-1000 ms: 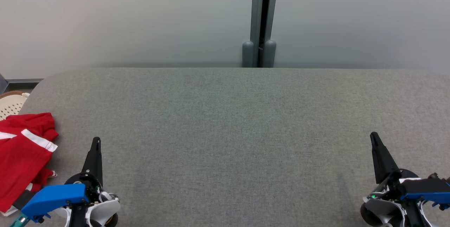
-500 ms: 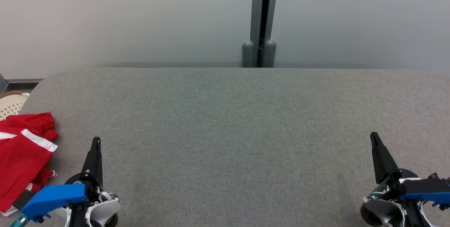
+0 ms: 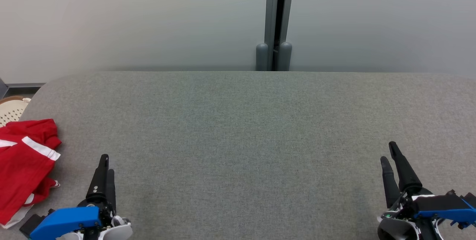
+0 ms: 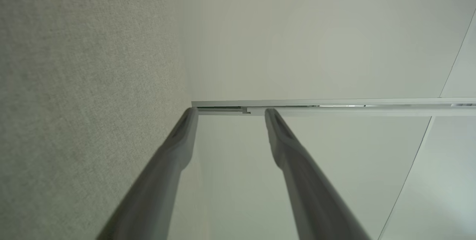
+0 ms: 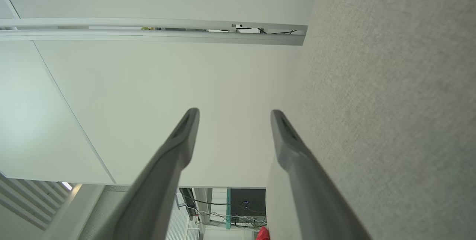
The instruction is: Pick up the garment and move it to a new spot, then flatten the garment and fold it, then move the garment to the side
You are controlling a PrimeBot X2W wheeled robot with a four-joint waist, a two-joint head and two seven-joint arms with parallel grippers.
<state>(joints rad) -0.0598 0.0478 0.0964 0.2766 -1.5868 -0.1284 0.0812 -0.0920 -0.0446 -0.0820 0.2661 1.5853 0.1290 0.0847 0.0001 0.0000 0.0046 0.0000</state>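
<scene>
A wide table (image 3: 238,121) covered in grey woven fabric, its far corners rounded, stands against pale matte wall panels (image 3: 130,20) under soft, even light. A grey vertical post (image 3: 275,17) with a dark slot down its middle divides the panels and ends in two rounded feet at the table's far edge. Past the table's left corner sits a cream perforated object (image 3: 11,110) with a brown rim, a grey skirting strip (image 3: 26,84) behind it.
</scene>
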